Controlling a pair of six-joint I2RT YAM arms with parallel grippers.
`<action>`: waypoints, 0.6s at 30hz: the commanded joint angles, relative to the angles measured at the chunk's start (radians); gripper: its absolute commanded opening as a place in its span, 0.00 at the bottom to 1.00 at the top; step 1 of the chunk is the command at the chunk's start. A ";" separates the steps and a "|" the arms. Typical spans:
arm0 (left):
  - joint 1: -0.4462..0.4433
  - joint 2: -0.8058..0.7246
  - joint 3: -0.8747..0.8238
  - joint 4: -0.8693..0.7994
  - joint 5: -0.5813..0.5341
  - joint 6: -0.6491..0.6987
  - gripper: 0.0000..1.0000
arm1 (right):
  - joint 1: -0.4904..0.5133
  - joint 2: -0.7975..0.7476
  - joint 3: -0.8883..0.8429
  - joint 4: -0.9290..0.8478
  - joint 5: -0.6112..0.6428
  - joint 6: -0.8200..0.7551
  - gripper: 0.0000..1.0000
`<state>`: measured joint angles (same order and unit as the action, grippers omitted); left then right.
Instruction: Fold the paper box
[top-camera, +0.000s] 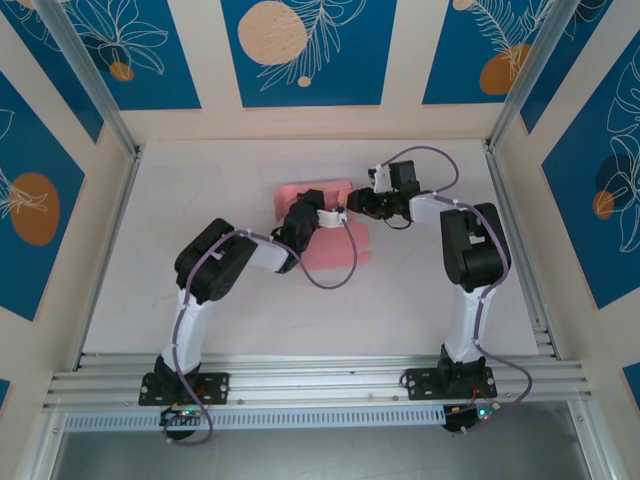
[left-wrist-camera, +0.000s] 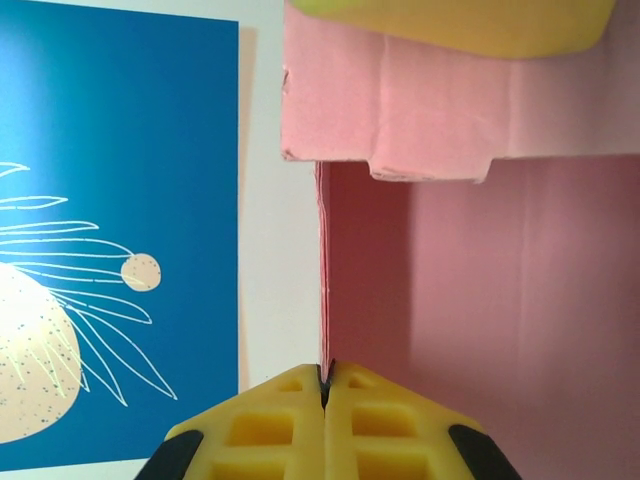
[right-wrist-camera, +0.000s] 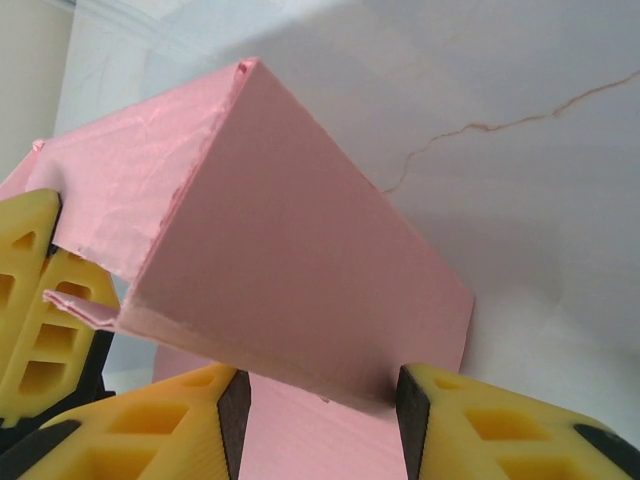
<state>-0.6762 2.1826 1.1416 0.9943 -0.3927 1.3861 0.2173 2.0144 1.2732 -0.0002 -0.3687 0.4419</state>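
On the left, the left gripper (left-wrist-camera: 323, 385) is pinching with its jaws shut tight on the thin edge of one upright wall of the paper box (left-wrist-camera: 500, 300), the card rising straight up from between the yellow fingers (left-wrist-camera: 260, 430). To the left of those jaws a blue printed panel (left-wrist-camera: 120, 250) is showing in the background. To their right, the plain pink card is spreading out as a wide, smooth inner face. Above and ahead of the jaws, a flap with small notched tabs along its lower edge is bending across the top of the wall, creased in a few vertical lines. From overhead the box is lying on the pale worktop (top-camera: 200, 200) near the middle, partly raised between the two wrists. On the right, the right gripper (right-wrist-camera: 322, 400) is partly open and not yet gripping the box, with pink card between its pads. Directly ahead of its jaws a folded corner is standing up as a sharp ridge, one face in light and one in shadow.
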 joint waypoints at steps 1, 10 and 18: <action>0.009 -0.003 0.011 -0.053 0.037 -0.036 0.00 | 0.021 0.021 0.037 -0.033 0.072 -0.037 0.45; 0.012 -0.022 0.012 -0.076 0.049 -0.070 0.00 | 0.069 0.015 0.059 -0.066 0.223 -0.085 0.46; 0.012 -0.033 0.018 -0.086 0.049 -0.103 0.00 | 0.080 0.023 0.054 -0.070 0.294 -0.091 0.39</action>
<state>-0.6674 2.1796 1.1522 0.9630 -0.3817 1.3277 0.2901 2.0144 1.3151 -0.0498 -0.1474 0.3691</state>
